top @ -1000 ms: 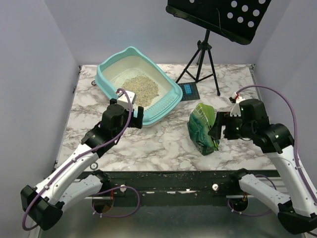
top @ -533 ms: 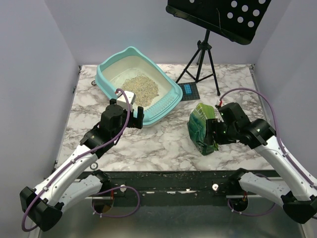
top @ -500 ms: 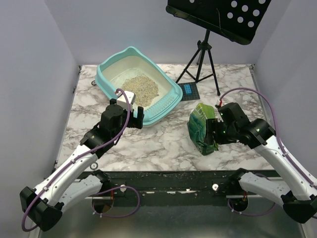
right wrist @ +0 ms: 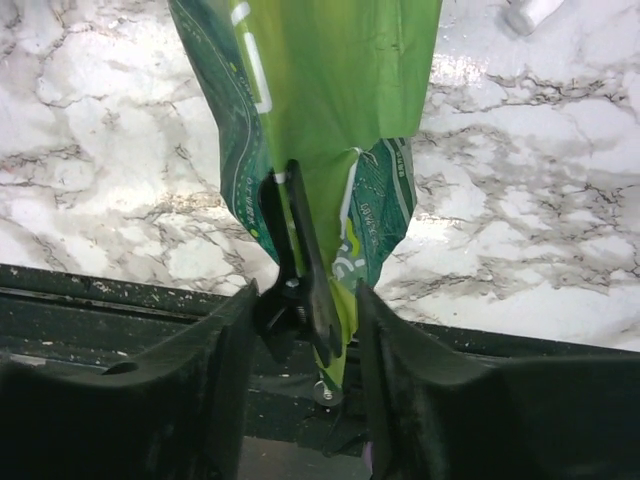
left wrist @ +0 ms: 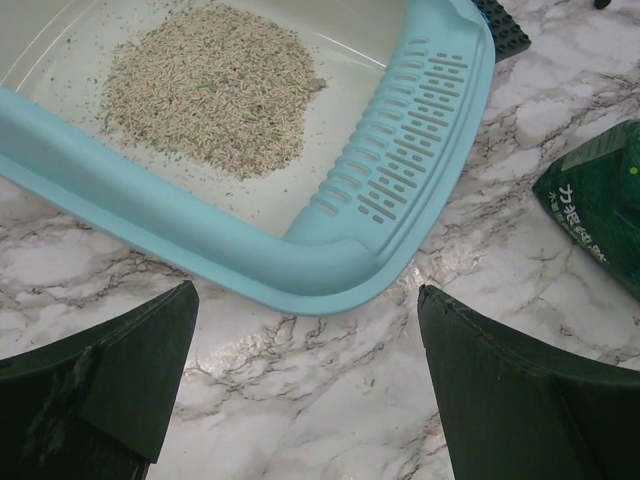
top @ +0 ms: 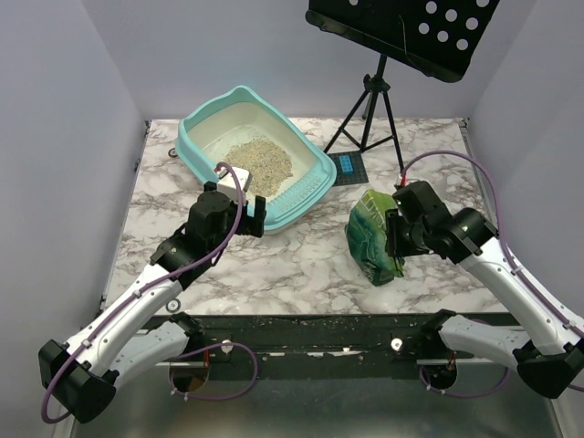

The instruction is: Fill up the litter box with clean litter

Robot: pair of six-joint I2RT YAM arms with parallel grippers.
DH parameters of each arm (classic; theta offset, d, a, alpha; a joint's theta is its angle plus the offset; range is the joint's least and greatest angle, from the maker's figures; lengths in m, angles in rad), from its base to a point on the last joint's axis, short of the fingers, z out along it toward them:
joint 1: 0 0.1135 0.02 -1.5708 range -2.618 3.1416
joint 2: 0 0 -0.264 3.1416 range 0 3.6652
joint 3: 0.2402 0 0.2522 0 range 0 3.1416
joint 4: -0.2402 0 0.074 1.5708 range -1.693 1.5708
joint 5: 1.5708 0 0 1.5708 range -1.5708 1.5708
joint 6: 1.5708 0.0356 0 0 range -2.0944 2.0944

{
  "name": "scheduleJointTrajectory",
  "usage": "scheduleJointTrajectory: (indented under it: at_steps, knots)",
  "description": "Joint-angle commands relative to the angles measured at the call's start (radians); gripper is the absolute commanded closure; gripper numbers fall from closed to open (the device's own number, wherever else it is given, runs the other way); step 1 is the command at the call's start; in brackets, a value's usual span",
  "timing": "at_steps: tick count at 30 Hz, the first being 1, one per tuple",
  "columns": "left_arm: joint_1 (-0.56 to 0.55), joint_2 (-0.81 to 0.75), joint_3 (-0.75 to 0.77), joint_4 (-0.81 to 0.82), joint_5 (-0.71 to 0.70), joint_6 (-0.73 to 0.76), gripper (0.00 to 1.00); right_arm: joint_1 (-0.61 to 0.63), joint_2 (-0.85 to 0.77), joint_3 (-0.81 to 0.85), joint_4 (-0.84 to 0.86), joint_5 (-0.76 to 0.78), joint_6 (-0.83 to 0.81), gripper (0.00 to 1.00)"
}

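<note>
The light-teal litter box (top: 294,208) stands at the back left with a pile of beige clean litter (top: 260,164) inside. The left wrist view shows its slotted front rim (left wrist: 300,270) and the litter (left wrist: 210,90). My left gripper (top: 255,219) is open and empty, just in front of the box's near corner (left wrist: 307,297). My right gripper (top: 391,235) is at the right side of the green foil bag (top: 370,237). In the right wrist view the gripper (right wrist: 305,300) is closing around a black clip (right wrist: 300,260) on the bag's (right wrist: 320,90) end.
A black tripod with a perforated stand (top: 370,109) rises at the back centre. A small black-and-blue device (top: 349,166) lies beside the box. The bag's corner shows in the left wrist view (left wrist: 600,200). The black front rail (top: 319,324) borders the marble table.
My right arm has come down a little beside the bag, and its fingers now close on the clip. My left arm has barely moved.
</note>
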Motion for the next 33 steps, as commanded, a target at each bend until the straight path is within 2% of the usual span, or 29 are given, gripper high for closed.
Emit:
scheduleJointTrajectory:
  at_steps: [1,4,6,10,19,22,26,29,33]
  knots:
    - [-0.002,0.016,-0.001,0.012,0.012,-0.003,0.01,0.012,0.021,0.029,-0.008,0.041,-0.007,0.56]
    - [-0.002,0.018,-0.001,0.014,0.011,-0.002,0.01,0.013,0.028,0.025,-0.011,0.052,-0.009,0.74]
    - [-0.002,0.024,-0.001,0.012,0.009,-0.002,0.01,0.013,0.03,0.027,-0.026,0.079,-0.004,0.99]
    - [-0.002,0.03,0.0,0.012,0.009,-0.002,0.01,0.013,0.016,0.074,-0.063,0.153,0.02,0.99]
    - [-0.002,0.031,0.0,0.011,0.006,-0.003,0.01,0.013,0.004,0.304,-0.192,0.311,0.052,0.99]
    - [-0.002,0.028,-0.001,0.009,0.005,-0.005,0.01,0.013,-0.013,0.32,-0.197,0.378,0.081,0.99]
    - [-0.002,0.024,0.0,0.009,0.002,-0.008,0.01,-0.004,-0.009,0.237,-0.164,0.455,0.155,0.99]
    - [-0.002,0.016,-0.004,0.012,-0.003,-0.014,0.01,-0.057,-0.018,0.132,-0.079,0.425,0.186,0.99]
    - [-0.002,0.007,-0.009,0.017,0.005,-0.026,0.01,-0.255,-0.088,-0.042,0.101,0.315,0.163,0.99]
